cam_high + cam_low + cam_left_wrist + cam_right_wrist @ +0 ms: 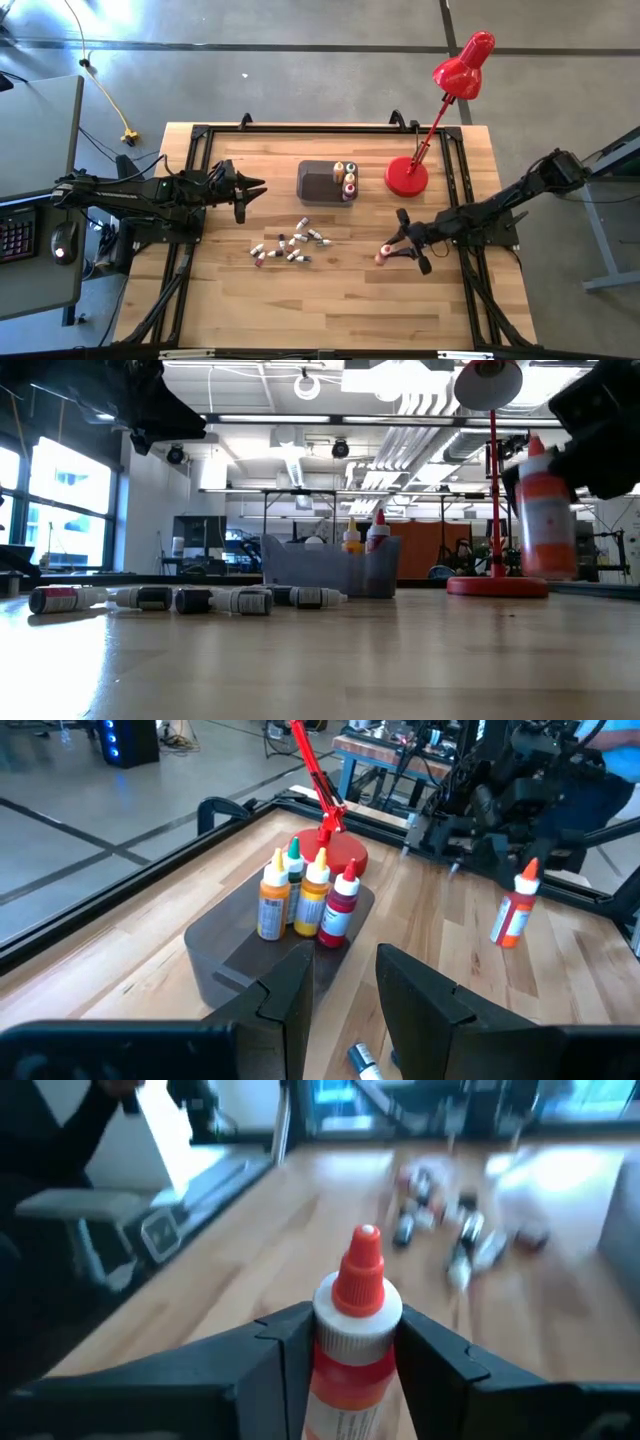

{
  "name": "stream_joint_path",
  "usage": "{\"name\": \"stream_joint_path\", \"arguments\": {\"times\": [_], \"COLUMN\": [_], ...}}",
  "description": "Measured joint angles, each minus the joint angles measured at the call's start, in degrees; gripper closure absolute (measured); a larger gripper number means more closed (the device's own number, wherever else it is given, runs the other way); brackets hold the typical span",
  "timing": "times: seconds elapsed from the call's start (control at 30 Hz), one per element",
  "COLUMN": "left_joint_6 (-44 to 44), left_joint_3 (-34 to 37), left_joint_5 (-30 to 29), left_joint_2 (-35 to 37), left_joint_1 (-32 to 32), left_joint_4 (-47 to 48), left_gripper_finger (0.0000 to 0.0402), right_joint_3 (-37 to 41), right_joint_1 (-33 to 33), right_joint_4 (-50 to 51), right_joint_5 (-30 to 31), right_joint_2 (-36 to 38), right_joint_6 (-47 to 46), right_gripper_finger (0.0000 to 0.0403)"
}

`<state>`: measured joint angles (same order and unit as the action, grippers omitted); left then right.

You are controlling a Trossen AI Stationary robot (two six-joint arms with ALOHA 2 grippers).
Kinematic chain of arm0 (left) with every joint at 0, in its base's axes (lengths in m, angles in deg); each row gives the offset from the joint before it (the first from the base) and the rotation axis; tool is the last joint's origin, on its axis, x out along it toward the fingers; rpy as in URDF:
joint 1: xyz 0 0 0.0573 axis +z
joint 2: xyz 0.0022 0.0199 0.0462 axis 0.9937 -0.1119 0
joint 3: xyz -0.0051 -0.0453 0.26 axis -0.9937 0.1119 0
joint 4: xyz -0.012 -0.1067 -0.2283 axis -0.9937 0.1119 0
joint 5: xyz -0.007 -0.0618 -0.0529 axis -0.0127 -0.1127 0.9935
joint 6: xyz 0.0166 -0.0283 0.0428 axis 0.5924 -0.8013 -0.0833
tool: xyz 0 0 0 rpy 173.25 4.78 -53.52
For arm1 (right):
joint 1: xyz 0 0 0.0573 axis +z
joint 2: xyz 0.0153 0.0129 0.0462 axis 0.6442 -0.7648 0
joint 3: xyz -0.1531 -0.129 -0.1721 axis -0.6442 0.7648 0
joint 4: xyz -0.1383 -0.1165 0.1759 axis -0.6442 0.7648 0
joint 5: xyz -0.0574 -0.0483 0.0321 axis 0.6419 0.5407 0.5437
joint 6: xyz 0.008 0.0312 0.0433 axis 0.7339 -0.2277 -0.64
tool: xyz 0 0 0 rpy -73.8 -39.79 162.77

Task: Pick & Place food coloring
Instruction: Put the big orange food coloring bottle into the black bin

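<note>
The right tool point(335, 1342) is clamped on an orange bottle point(347, 1350), held above the surface point(340, 310). Four bottles point(305, 900) are binned; a scattered cluster point(290, 243) is left. The left tool point(340, 990) waits, half-open, empty.

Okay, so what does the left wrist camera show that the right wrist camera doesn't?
Only the left wrist view shows the grey bin with four upright bottles, the red lamp behind it, and the left gripper, open and empty. The right wrist view shows more of the scattered vials lying on the table. Both show the orange bottle in the right gripper.
</note>
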<state>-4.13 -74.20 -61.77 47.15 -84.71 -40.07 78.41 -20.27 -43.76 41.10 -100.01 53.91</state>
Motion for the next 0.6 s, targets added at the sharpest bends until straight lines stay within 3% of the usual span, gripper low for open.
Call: {"name": "stream_joint_path", "arguments": {"times": [0.17, 0.43, 0.6], "left_joint_6": [0.0, 0.0, 0.0], "left_joint_3": [0.0, -0.01, 0.0], "left_joint_5": [-0.04, -0.2, -0.17], "left_joint_2": [0.01, 0.01, 0.01], "left_joint_1": [-0.01, -0.01, 0.01], "left_joint_4": [-0.02, -0.02, 0.03], "left_gripper_finger": [0.0291, 0.0291, 0.0291], "right_joint_3": [-4.24, -20.66, -28.9], "right_joint_1": [-0.29, -7.6, -15.21], "right_joint_4": [-0.65, 9.07, 9.96], "right_joint_5": [9.43, 9.04, 8.89], "right_joint_2": [0.0, -2.07, -9.17], "right_joint_6": [8.14, 20.79, 19.86], "right_gripper_finger": [0.0284, 0.0288, 0.0291]}}
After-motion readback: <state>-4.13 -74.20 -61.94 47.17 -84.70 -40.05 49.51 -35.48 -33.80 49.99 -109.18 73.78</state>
